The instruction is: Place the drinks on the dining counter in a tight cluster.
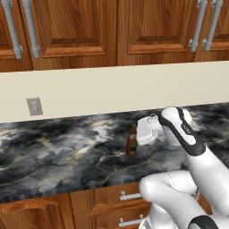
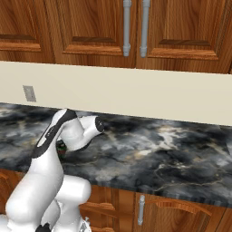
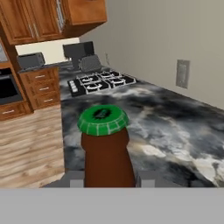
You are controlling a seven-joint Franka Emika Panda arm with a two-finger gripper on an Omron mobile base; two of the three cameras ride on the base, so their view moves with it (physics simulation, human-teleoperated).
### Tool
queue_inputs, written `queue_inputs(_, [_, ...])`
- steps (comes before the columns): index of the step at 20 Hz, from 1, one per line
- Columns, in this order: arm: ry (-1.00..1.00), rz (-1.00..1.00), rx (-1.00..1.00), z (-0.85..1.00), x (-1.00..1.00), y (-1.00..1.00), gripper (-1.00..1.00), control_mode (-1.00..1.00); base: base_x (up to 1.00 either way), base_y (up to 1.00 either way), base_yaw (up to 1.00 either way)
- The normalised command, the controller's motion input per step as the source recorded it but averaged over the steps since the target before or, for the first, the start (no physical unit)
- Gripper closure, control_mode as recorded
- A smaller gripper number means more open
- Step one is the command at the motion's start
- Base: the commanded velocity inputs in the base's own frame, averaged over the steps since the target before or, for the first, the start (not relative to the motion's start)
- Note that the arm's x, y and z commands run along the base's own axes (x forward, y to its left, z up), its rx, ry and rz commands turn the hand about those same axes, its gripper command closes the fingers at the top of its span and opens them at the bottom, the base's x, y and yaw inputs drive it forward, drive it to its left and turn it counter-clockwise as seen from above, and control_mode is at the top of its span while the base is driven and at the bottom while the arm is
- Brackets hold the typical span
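here the hand view reveals the beer bottle's green cap.

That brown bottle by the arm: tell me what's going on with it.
The robot's gripper has its fingers shut on the brown beer bottle, one on each side just below its green cap. The bottle stands upright at the marbled wall counter under the wooden cabinets, not at a dining counter. A stovetop sits further along the counter.
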Motion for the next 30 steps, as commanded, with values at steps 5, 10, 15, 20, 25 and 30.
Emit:
queue_inputs(5, [-0.07, 0.00, 0.00, 0.58, -0.57, -0.07, 1.00, -1.00, 0.00, 0.00, 0.00])
queue_inputs(10, [-0.09, 0.00, 0.01, 0.78, -0.63, -0.01, 1.00, -1.00, 0.00, 0.00, 0.00])
queue_inputs(15, [-0.01, 0.00, 0.00, 0.80, -0.62, -0.01, 1.00, -1.00, 0.00, 0.00, 0.00])
queue_inputs(20, [-0.02, 0.00, 0.00, 0.63, -0.52, 0.00, 1.00, -1.00, 0.00, 0.00, 0.00])
queue_inputs(25, [-0.11, 0.00, 0.00, 0.62, -0.43, 0.00, 1.00, -1.00, 0.00, 0.00, 0.00])
queue_inputs(30, [0.00, 0.00, 0.00, 0.01, -0.02, 0.00, 1.00, -1.00, 0.00, 0.00, 0.00])
